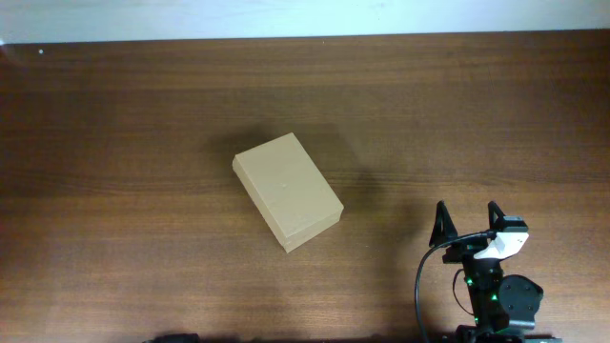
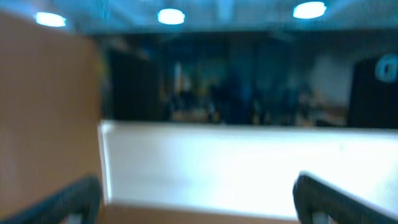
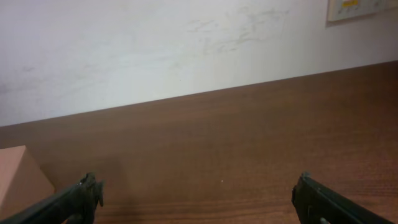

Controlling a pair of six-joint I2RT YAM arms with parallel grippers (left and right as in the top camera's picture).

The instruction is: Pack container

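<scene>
1. One small rectangular tan cardboard box [image 1: 288, 191] was seen whole only from overhead. It lay closed on the dark brown wooden table [image 1: 114, 124], turned at a slant to the table's edges.
2. In the right wrist view only one tan corner of that box [image 3: 18, 180] was shown, at the lower left, beyond the left finger.
3. The right gripper [image 1: 467, 214] was seen from overhead below and to the right of the box, well apart from it and touching nothing.
4. In its own view the right gripper [image 3: 199, 202] was shown with its two black fingers spread wide, with bare table between them.
5. The left gripper [image 2: 196, 199] was made out only in the left wrist view. Its two dark fingers were spread wide, with nothing between them. Its place relative to the box could not be told from that blurred picture.
6. A blurred orange-brown surface [image 2: 43, 112] filled the left of the left wrist view. What it was could not be told.
7. Three bright ceiling lights [image 2: 171, 15] were counted in the left wrist view and were shown in no other view.
8. A white wall [image 3: 155, 50] was seen beyond the table's far edge, behind the box, in the right wrist view.
9. The box's visible faces were plain tan. One pale panel [image 3: 360, 7] was fixed to the wall, far to the right of the box. Its markings were too small to be read.
</scene>
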